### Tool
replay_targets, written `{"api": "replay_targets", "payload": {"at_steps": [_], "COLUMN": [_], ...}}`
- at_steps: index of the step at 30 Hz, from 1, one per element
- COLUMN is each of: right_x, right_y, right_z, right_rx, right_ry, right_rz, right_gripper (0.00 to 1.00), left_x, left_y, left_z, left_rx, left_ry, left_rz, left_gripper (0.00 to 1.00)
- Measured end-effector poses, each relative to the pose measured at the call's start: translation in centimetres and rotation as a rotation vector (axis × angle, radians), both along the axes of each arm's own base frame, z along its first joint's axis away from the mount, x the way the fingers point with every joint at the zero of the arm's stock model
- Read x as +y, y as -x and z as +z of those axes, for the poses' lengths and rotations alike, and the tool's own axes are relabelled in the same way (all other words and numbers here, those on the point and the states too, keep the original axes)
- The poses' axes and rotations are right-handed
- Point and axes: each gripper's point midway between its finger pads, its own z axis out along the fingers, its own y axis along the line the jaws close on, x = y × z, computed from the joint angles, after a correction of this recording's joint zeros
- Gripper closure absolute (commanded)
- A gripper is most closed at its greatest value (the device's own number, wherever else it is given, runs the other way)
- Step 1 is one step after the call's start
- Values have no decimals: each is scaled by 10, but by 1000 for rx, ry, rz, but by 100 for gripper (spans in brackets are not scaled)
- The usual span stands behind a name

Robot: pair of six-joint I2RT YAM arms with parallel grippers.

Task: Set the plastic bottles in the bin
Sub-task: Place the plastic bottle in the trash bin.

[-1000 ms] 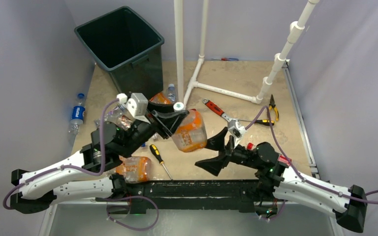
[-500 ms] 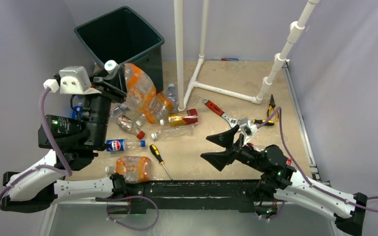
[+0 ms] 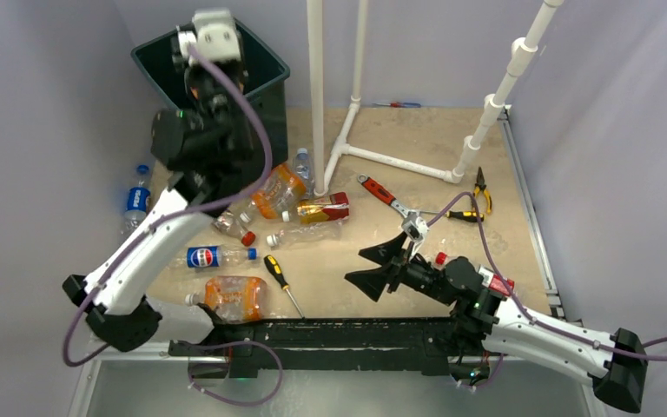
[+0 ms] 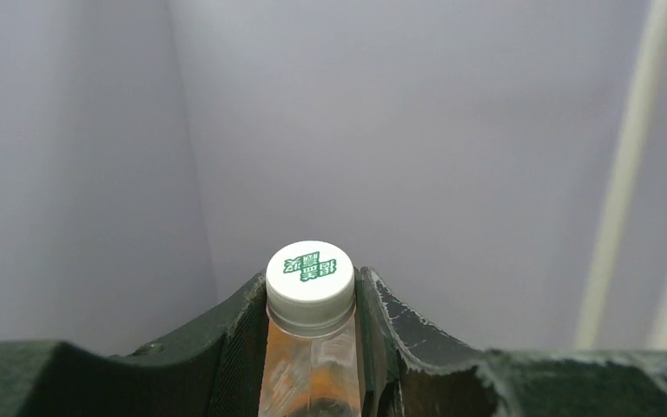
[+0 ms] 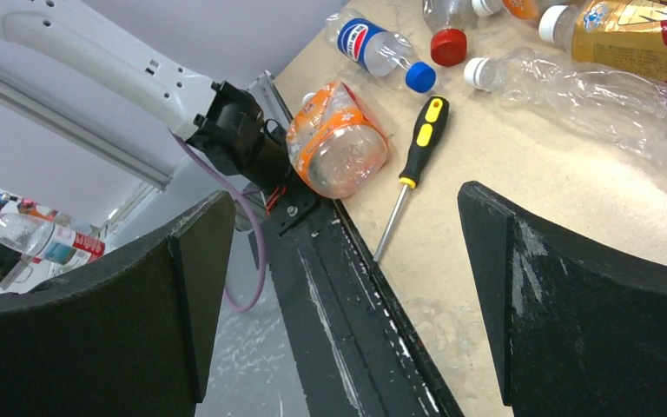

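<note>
Top external view showed the bench (image 3: 417, 130) with the bin (image 3: 269, 113) at its far left corner, and the left arm (image 3: 152, 239) stretched up so that its wrist hung over the bin's mouth. The right arm (image 3: 538, 330) hovered low over the near middle of the bench, its jaws spread wide and empty.

In the left wrist view the left jaws were narrowed on the neck of a clear bottle (image 4: 310, 365) with orange on it, just under its white cap (image 4: 310, 274). From above the bottle's body was hidden by the wrist, so I could not tell whether it hung inside the rim or over it.

The step in hand looked like the drop. To do it well, the wrist probably needed to sit over the middle of the mouth, not the near rim, and the jaws to open fully so the cap's collar did not catch. The arm would then best rise straight up, clear of the rim.

Other bottles lay between the bin and the near edge: an orange one (image 3: 234, 295) at the near edge, a Pepsi one (image 3: 213, 256), a clear one (image 3: 304, 234). A screwdriver (image 3: 282, 282) lay beside them and should stay.
</note>
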Motion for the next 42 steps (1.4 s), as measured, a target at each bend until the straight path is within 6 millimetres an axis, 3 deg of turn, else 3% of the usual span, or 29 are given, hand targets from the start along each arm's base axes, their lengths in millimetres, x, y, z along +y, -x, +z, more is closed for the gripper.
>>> {"api": "replay_targets", "payload": {"at_steps": [2, 7, 9, 13, 18, 24, 26, 33, 42], "right_x": [1, -2, -5, -7, -7, -7, -6, -7, -10], "right_y": [1, 7, 9, 11, 12, 10, 9, -4, -6], "right_z": [-2, 3, 4, 4, -2, -11, -16, -27, -32], "right_rx": [11, 15, 15, 17, 36, 50, 59, 145, 183], "right_ry": [1, -26, -37, -47, -30, -8, 5, 9, 12], "right_rz": [4, 27, 30, 30, 34, 25, 19, -55, -81], "right_gripper": [2, 2, 2, 2, 2, 1, 1, 1, 1], "left_x": [16, 34, 54, 92, 110, 119, 117, 115, 113], "left_y": [-31, -85, -111, -149, -189, -218, -225, -235, -237], "left_z": [2, 4, 3, -26, -73, -148, -163, -195, -215], "left_rx": [16, 32, 31, 75, 127, 227, 247, 275, 309], "left_ry": [14, 65, 107, 185, 265, 279, 274, 269, 308], "left_rz": [57, 61, 67, 115, 104, 123, 127, 124, 115], "left_gripper": [100, 100, 100, 100, 100, 100, 100, 100, 100]}}
